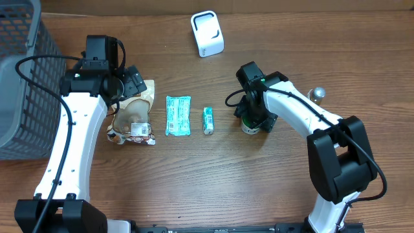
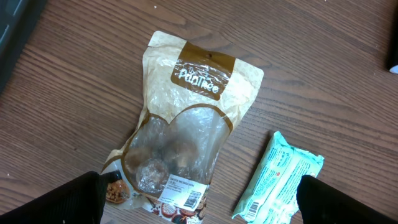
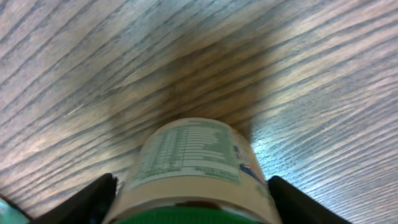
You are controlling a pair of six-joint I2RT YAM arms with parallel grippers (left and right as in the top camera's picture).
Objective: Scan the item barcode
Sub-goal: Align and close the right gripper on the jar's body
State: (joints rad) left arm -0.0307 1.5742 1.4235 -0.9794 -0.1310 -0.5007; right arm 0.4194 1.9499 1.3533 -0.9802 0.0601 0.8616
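Note:
A cream jar (image 3: pixel 193 162) with a green lid and a printed label stands on the table. My right gripper (image 3: pixel 189 205) reaches down over it with one finger (image 3: pixel 87 202) against each side, shut on the jar; from overhead the gripper (image 1: pixel 253 116) hides most of the jar (image 1: pixel 250 129). The white barcode scanner (image 1: pixel 207 33) stands at the back. My left gripper (image 2: pixel 202 205) hovers open above a brown snack bag (image 2: pixel 186 124), whose barcode label (image 2: pixel 186 194) lies between the fingers. A teal packet (image 2: pixel 277 180) lies to its right.
A grey wire basket (image 1: pixel 19 77) fills the left edge. The snack bag (image 1: pixel 132 120), the teal packet (image 1: pixel 178 115) and a small green tube (image 1: pixel 208 120) lie in a row mid-table. A small bottle with a silver cap sits right of the right arm.

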